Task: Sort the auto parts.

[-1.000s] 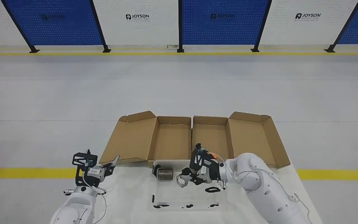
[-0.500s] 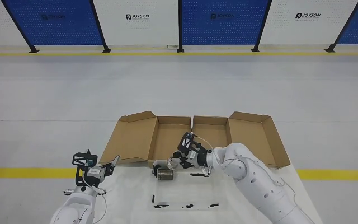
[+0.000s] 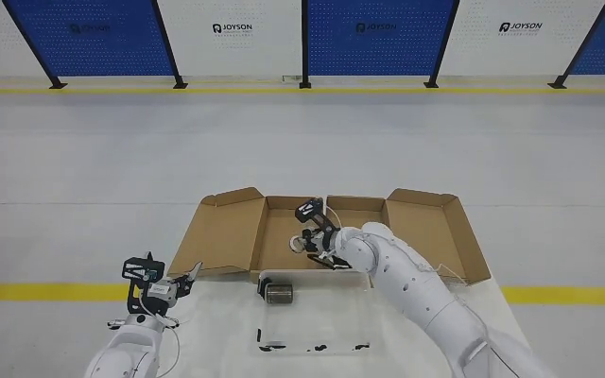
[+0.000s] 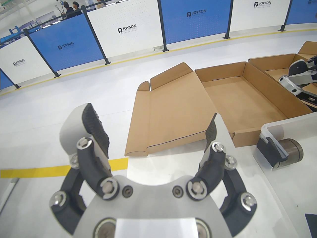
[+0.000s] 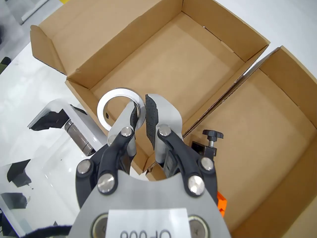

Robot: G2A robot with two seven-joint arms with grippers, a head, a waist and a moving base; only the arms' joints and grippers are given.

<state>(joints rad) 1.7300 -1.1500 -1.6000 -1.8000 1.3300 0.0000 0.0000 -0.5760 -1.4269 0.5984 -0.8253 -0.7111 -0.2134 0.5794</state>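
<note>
Ring: flat, shiny metal hoop, held over the near wall of the left cardboard box.
Right gripper: ribbed black pads almost closed, pinching the ring's rim.
Cylinder: dull grey metal, lying in a clear plastic tray beside that box.
Left gripper: jaws spread wide, holding nothing.

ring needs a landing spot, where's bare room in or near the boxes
Free: left box floor, below the ring, bare wall to wall; right box floor looks bare too, except for a black-knobbed part and an orange piece near its left side. Crowded: the clear tray with the cylinder and black pieces.
</note>
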